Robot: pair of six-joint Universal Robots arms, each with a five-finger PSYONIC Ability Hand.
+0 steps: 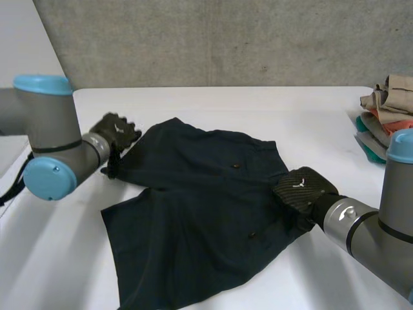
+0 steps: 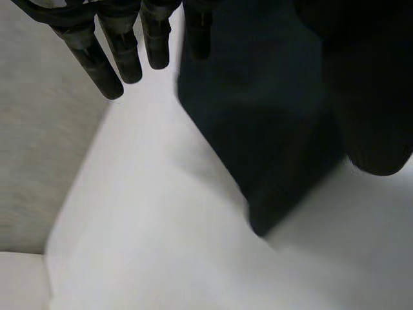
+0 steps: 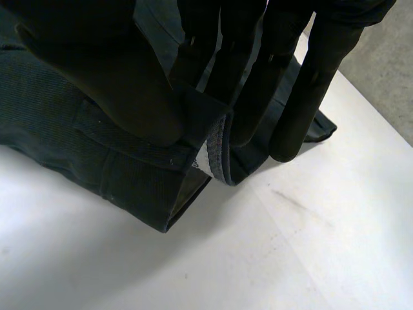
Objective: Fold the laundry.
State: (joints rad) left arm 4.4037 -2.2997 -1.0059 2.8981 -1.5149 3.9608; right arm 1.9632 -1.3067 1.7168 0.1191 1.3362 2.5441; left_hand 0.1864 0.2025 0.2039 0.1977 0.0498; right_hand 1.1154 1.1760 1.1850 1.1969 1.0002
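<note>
On the white table (image 1: 213, 106), dark shorts (image 1: 193, 213) lie well apart from stacked clothes (image 1: 386, 113).

The white worktop (image 1: 213, 106) carries a pair of dark navy shorts (image 1: 193, 213), spread mostly flat across its middle, with the right edge raised off the surface. At the worktop's right edge sits a pile of folded clothes (image 1: 384, 113) in beige, orange and teal, well apart from the shorts.
</note>
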